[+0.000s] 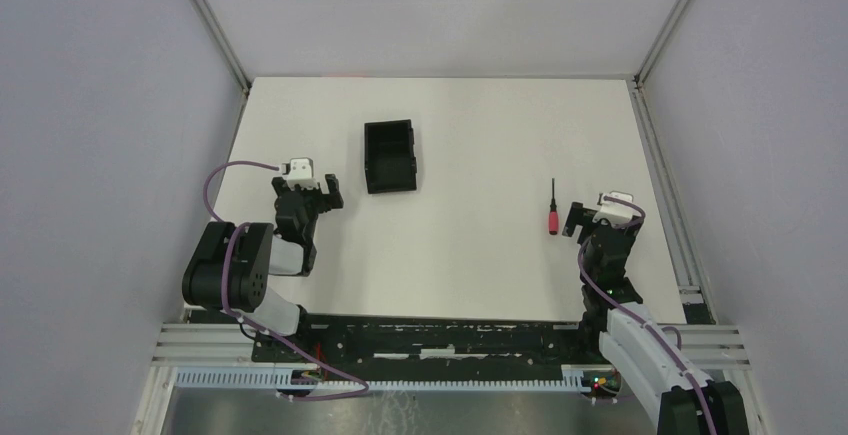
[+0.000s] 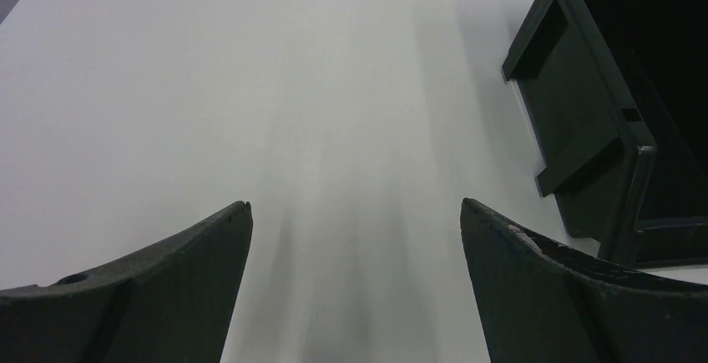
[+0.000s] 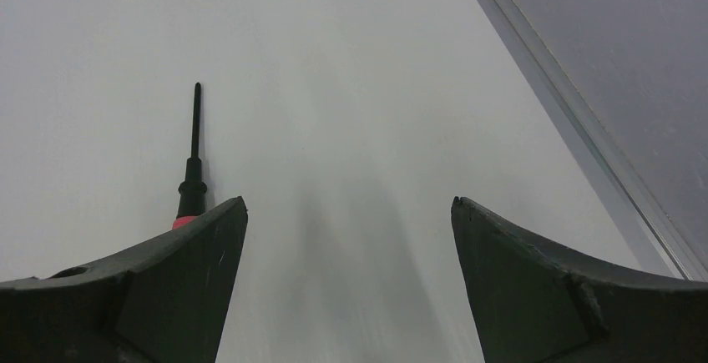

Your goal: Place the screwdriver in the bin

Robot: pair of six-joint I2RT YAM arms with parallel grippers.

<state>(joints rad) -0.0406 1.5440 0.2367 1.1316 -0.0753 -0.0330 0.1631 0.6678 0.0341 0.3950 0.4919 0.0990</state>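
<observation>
The screwdriver (image 1: 552, 208), with a red handle and thin black shaft, lies on the white table with its tip pointing away. In the right wrist view the screwdriver (image 3: 193, 163) shows just past my left fingertip, its handle mostly hidden behind that finger. My right gripper (image 1: 597, 217) is open and empty, just right of the screwdriver; it also shows in the right wrist view (image 3: 349, 203). The black bin (image 1: 389, 156) stands upright at the left centre. My left gripper (image 1: 322, 191) is open and empty, just left of the bin's near end (image 2: 609, 104); it also shows in the left wrist view (image 2: 356, 204).
A metal frame rail (image 3: 576, 121) runs along the table's right edge close to my right gripper. Grey walls enclose the table on three sides. White table surface (image 1: 480, 245) lies between the bin and the screwdriver.
</observation>
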